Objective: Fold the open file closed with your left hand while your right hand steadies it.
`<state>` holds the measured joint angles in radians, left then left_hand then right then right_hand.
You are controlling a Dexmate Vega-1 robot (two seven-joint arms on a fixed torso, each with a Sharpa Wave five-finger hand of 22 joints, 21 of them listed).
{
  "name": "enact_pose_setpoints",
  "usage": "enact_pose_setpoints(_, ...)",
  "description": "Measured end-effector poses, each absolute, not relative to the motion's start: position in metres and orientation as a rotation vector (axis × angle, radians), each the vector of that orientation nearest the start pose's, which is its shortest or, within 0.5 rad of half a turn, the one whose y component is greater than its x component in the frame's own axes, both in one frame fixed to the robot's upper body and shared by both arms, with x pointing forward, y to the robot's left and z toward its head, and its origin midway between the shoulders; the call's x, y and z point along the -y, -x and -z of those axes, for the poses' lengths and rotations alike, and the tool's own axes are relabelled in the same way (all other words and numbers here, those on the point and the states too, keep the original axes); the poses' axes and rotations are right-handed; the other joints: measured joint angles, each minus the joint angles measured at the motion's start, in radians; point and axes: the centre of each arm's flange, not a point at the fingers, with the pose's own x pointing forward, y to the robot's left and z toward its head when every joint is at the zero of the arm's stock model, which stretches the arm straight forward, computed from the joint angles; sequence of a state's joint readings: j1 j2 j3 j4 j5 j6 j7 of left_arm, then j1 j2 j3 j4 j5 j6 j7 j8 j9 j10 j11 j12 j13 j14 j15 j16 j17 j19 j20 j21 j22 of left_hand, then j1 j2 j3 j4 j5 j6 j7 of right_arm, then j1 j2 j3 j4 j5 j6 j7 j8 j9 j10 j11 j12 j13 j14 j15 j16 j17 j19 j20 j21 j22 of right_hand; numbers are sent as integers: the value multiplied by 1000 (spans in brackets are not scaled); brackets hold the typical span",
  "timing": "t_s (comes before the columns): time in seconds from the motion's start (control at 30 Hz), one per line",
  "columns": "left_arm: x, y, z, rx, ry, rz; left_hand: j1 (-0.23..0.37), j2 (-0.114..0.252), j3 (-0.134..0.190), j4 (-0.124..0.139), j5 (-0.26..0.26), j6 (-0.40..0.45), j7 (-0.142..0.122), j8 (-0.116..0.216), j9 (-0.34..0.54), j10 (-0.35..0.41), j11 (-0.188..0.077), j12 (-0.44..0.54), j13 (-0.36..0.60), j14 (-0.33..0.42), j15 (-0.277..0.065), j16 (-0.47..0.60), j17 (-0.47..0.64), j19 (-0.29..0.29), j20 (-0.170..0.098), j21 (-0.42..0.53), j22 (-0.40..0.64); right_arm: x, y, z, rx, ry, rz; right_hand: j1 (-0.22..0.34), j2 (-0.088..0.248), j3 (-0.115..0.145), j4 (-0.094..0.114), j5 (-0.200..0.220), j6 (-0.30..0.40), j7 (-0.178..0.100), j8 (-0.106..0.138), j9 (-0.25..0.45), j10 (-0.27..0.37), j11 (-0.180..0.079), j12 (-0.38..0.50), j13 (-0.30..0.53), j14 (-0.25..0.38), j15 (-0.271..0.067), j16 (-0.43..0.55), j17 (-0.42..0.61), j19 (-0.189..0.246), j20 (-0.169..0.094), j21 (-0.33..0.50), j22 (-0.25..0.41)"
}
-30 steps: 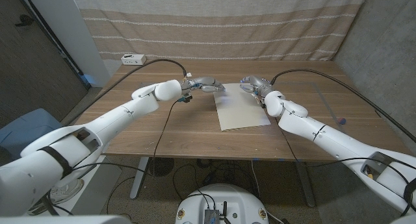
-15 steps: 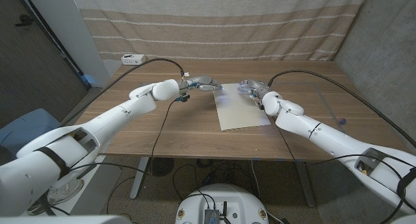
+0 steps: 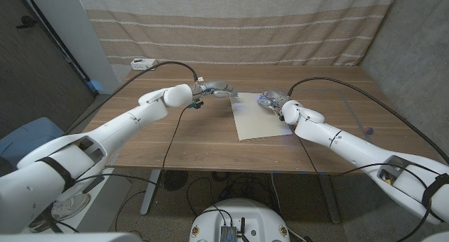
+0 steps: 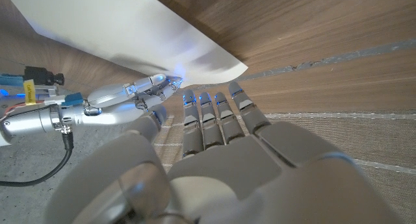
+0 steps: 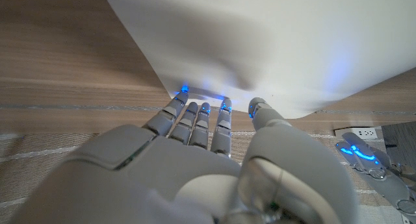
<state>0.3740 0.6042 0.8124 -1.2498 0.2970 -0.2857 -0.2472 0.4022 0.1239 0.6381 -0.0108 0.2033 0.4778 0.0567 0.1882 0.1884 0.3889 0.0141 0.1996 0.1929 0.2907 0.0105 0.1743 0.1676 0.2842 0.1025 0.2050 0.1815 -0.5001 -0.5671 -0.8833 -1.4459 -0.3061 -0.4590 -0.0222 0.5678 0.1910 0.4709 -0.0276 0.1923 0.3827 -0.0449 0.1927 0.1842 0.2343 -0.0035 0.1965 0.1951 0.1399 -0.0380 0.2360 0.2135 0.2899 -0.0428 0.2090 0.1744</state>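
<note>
Right hand (image 3: 272, 99) shifted onto file (image 3: 261, 118).

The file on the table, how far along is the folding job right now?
Done: the file's cover is folded over but still curves up, so it isn't closed yet. In hand: the left robot hand hovers at its far left corner, and the right robot hand is over its far right edge. Left: apparently pressing the cover closed and pulling both hands away.
</note>
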Motion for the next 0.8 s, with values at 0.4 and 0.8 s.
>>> enact_pose_setpoints(0.4,-161,-675,-65,620,-1437,450,-14,3,0,0,-4,0,0,0,0,4,4,5,0,0,0,0,0,-5,19,0,2,174,-691,8,279,1252,-30,14,7,8,-8,4,9,2,0,0,11,11,7,0,5,2,0,-5,9,-2,2,0)
enact_pose_setpoints(0.8,-154,-690,-69,587,-1490,448,-45,19,-5,-8,-4,-87,-43,-15,-3,-97,-7,-15,0,-61,0,-5,3,-40,20,-8,2,173,-692,9,281,1249,-40,20,1,11,-11,4,14,7,0,0,15,7,7,0,16,2,0,-4,9,-2,4,0)
